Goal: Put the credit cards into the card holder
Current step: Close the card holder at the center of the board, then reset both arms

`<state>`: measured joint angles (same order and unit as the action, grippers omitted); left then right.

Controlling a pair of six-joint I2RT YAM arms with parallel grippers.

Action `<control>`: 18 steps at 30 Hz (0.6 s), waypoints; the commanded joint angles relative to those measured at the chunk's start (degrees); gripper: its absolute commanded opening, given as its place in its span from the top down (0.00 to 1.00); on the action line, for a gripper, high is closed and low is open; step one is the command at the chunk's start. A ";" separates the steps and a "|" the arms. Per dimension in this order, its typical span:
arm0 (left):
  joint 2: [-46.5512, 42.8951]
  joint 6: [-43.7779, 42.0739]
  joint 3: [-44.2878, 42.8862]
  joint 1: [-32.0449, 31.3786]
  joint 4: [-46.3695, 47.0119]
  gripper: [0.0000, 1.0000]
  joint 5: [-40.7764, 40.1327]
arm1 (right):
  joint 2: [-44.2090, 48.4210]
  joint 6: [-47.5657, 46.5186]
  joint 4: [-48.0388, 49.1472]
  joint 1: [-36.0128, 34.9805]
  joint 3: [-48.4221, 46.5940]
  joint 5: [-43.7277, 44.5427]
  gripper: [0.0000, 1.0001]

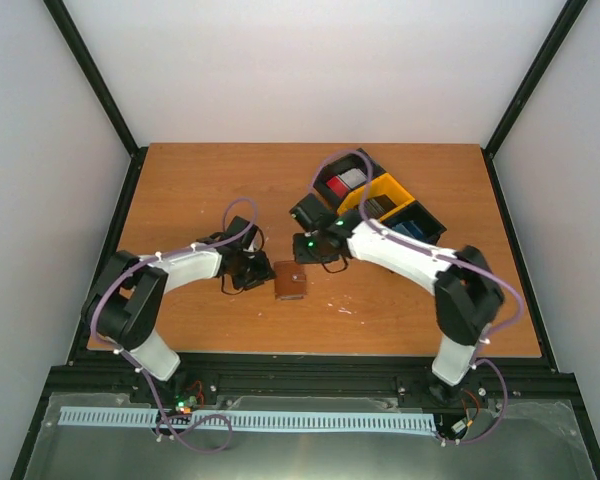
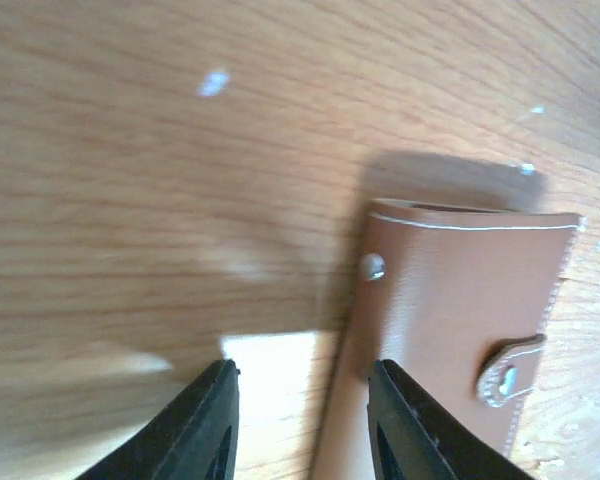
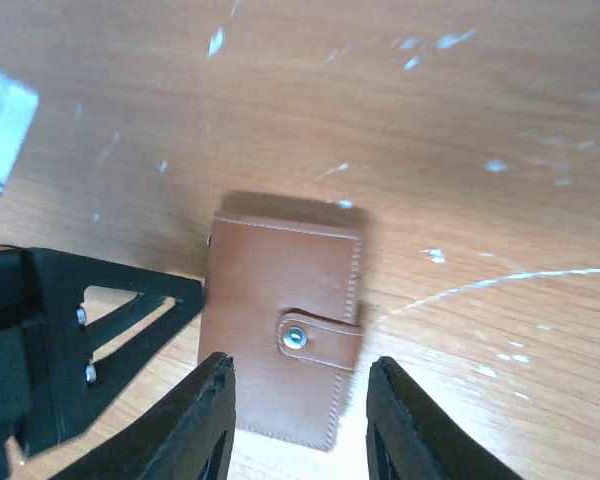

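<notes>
The brown leather card holder (image 1: 290, 281) lies closed on the table with its tab clasp snapped. My left gripper (image 1: 254, 275) is open at its left edge; in the left wrist view (image 2: 302, 420) the holder (image 2: 460, 320) lies partly under the right finger. My right gripper (image 1: 312, 262) is open just above and to the right of the holder; in the right wrist view (image 3: 300, 420) the holder (image 3: 280, 330) sits between the fingers. Credit cards lie in the black-and-yellow tray (image 1: 412, 207): red/white (image 1: 347, 182), dark grey (image 1: 375, 206), blue (image 1: 408, 229).
The tray stands at the back right of the wooden table. The left gripper's black finger (image 3: 130, 310) shows beside the holder in the right wrist view. A white object (image 3: 0, 130) lies at that view's left edge.
</notes>
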<state>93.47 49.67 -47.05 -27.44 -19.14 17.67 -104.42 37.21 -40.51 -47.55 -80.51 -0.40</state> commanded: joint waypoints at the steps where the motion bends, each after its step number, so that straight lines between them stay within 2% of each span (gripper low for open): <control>1: -4.17 -0.49 -1.05 0.98 -7.74 0.61 -4.81 | 8.81 2.84 -0.13 1.99 5.54 5.36 0.62; 6: -17.06 -1.25 -1.31 1.09 -9.27 0.43 -8.75 | 22.19 1.98 0.77 3.79 13.59 11.67 0.54; 12: -36.14 -6.93 -4.26 1.16 -13.32 0.02 -15.86 | 42.88 -4.89 -1.89 4.61 20.22 24.11 0.32; 14: -41.80 -10.13 -5.13 1.24 -13.81 0.00 -18.35 | 47.93 -5.83 -4.70 4.87 20.23 28.36 0.20; 18: -49.12 -14.60 -7.89 1.25 -15.60 0.00 -23.09 | 56.15 -6.66 -9.37 4.92 19.62 33.86 0.04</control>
<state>49.25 41.76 -51.27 -26.68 -31.00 1.43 -53.63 32.91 -44.16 -43.07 -60.71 23.70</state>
